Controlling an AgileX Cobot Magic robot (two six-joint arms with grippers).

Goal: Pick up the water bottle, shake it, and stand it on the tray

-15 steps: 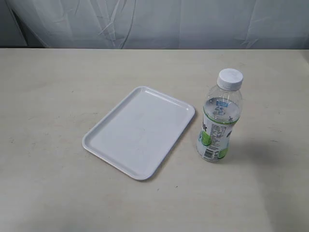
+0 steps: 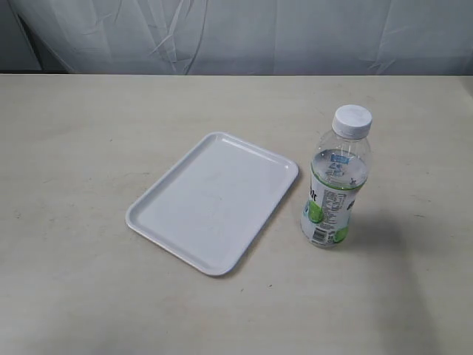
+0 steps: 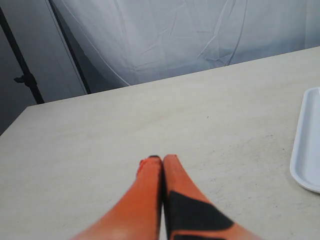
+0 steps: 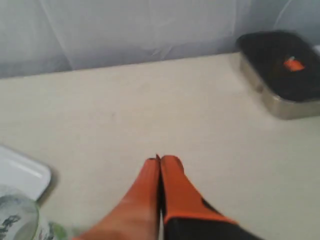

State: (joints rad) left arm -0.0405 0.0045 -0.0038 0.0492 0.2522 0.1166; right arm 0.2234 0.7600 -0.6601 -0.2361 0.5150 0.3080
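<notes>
Bottle (image 2: 334,185) stands upright on the table (image 2: 89,133), cap (image 2: 352,120) screwed on and uppermost, base flat on the surface. It sits just beside the tray (image 2: 214,200), off the tray's right-hand corner in the exterior view, with a narrow strip of bare table between the two; they do not touch. The label (image 2: 329,211) wraps the lower body, green and white, with a small blue patch above it near the shoulder. Clear liquid fills the body up to about the shoulder. The tray lies flat on the table, turned at an angle to the table edge, and nothing rests on it. Left gripper (image 3: 162,160) hovers over bare table, its two orange fingers pressed together tip to tip and clenched on nothing; an edge of the tray shows at the side of its wrist view. Right gripper (image 4: 160,160) is likewise closed, fingers meeting along their length, with nothing between them; it hangs above the table, with a tray corner and the blurred shoulder of the bottle near it at the edge of its wrist view. Neither gripper touches the bottle. A dark metal-rimmed box (image 4: 280,75) holding a small orange item (image 4: 294,63) sits on the table well apart from the right gripper. A white cloth backdrop (image 2: 259,37) hangs behind the table.
</notes>
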